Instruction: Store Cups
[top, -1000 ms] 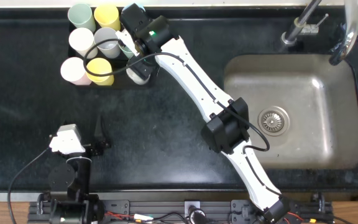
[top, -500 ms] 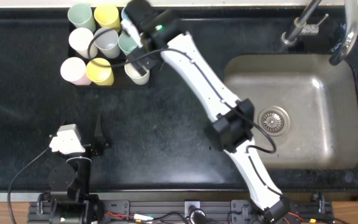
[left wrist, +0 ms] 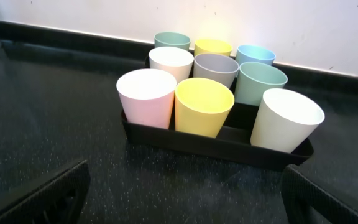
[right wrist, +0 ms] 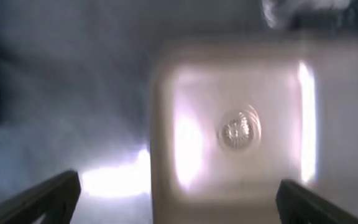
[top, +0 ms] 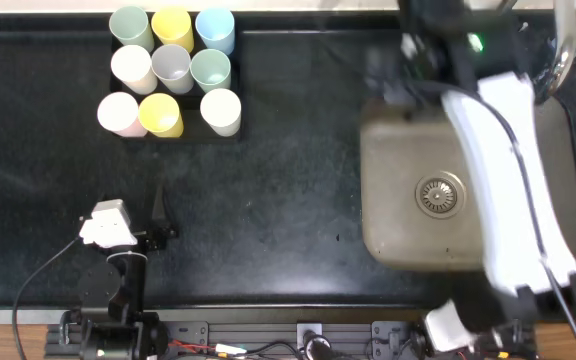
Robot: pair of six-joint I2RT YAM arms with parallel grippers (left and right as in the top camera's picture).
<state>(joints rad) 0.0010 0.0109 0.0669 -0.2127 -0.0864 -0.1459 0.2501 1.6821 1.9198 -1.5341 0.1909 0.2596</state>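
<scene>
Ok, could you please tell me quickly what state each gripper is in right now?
Left gripper: open, holding nothing.
Right gripper: open, holding nothing.

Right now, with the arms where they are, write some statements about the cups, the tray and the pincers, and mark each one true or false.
1. The black tray holds nine cups. True.
2. The pink cup lies on its side on the counter. False: it stands upright in the tray.
3. The right pincer hangs over the sink. True.
4. The right pincer grips a cup. False: it is open and empty.
5. The left pincer is shut. False: it is open, facing the tray.
</scene>
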